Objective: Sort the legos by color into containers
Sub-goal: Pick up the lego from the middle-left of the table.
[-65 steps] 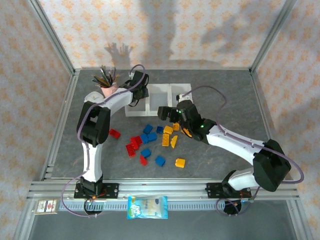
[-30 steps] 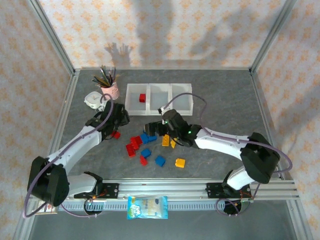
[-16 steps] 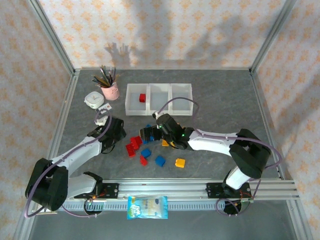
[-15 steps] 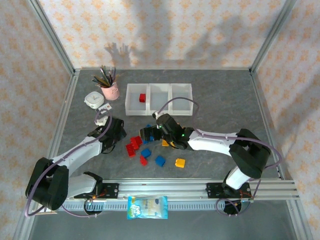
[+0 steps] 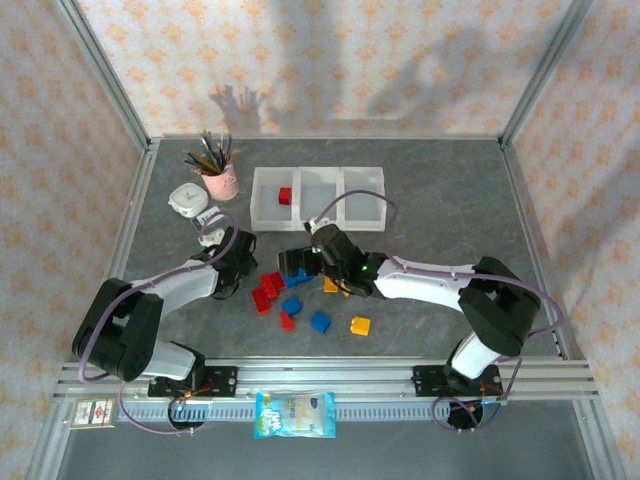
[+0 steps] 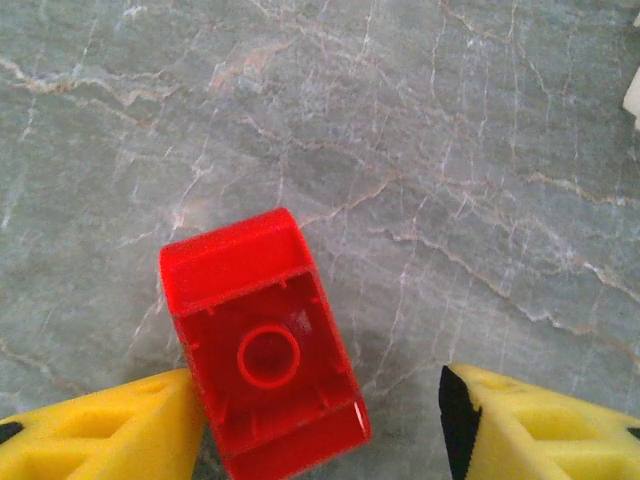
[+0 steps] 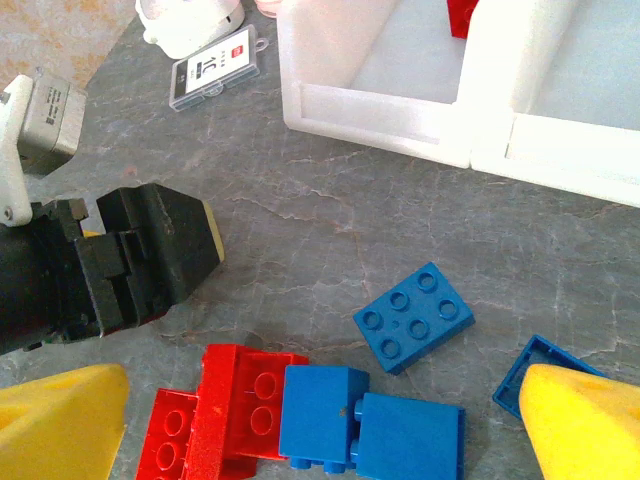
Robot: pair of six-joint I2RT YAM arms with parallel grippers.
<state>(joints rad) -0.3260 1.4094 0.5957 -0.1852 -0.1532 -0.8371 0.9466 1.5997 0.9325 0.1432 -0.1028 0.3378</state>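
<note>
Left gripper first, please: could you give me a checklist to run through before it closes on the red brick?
1. Is the left gripper open? Ok, its fingers stand either side of the red brick.
2. Is the brick centred? Not ok, it sits hard by one finger, hollow side up.
3. Is the brick apart from other legos? Ok, bare table lies around it in the left wrist view.
4. Is the right gripper apart from the left? Ok, open over blue bricks, though near.
5. Are the containers ready? Ok, one bin holds a red lego.
</note>
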